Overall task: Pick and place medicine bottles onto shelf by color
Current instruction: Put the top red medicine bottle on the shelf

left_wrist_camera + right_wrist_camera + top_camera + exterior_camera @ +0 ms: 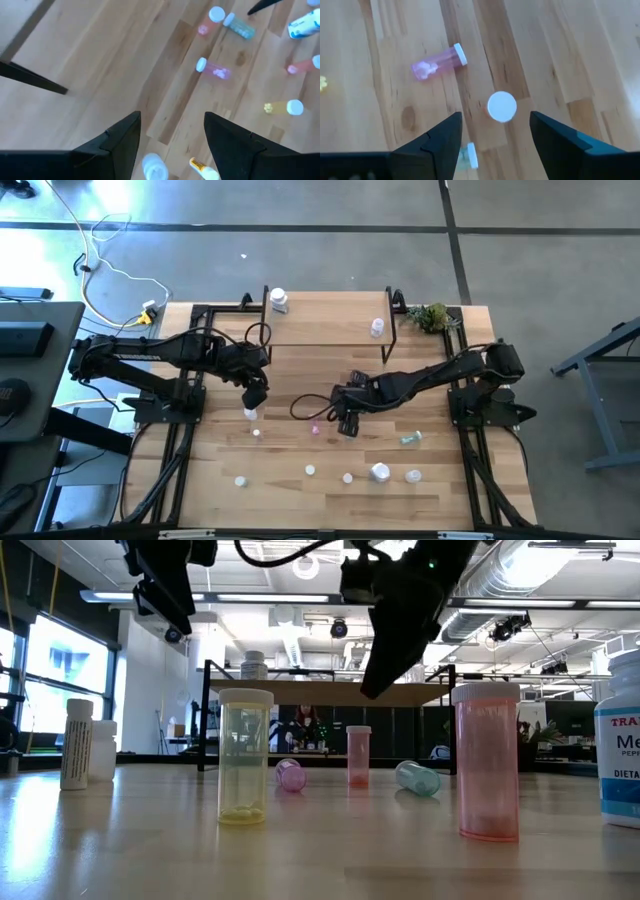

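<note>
Right gripper hangs with jaws apart above an upright white-capped bottle, a pink vial lying on its side nearby. Left gripper hovers, also parted, over two white-capped bottles. On the shelf stand two bottles. A jar shows red letters, perhaps "TRA".

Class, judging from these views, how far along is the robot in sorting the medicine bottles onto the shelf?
Done: two white bottles stand on the shelf. In hand: nothing; the right gripper hangs open above an upright pink bottle, the left gripper open over two white bottles. Left: about ten bottles on the table.
</note>
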Controlling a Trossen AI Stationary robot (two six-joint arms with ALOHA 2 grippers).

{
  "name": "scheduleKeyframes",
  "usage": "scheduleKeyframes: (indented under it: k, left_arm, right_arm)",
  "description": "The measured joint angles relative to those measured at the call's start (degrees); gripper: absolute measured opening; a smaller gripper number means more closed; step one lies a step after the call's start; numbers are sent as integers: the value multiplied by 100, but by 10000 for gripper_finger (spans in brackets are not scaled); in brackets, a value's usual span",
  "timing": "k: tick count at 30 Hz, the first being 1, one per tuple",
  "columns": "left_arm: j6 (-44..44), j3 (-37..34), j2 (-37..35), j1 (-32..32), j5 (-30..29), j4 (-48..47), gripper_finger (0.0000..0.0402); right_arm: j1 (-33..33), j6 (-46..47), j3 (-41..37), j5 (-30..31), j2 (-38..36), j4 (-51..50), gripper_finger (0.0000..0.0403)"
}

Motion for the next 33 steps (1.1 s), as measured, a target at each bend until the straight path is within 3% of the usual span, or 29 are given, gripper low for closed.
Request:
scheduleKeyframes:
  k: [8, 23, 33]
  left_arm:
    - [2, 0, 2, 0, -24, 1, 209]
    - [155, 0, 7, 4, -186, 6, 209]
    - [155, 0, 7, 4, -241, 6, 209]
  right_arm:
    - [-38, 3, -255, 236, 17, 468, 225]
    - [-133, -101, -259, 21, 553, 713, 222]
    - [-376, 33, -259, -199, 553, 711, 151]
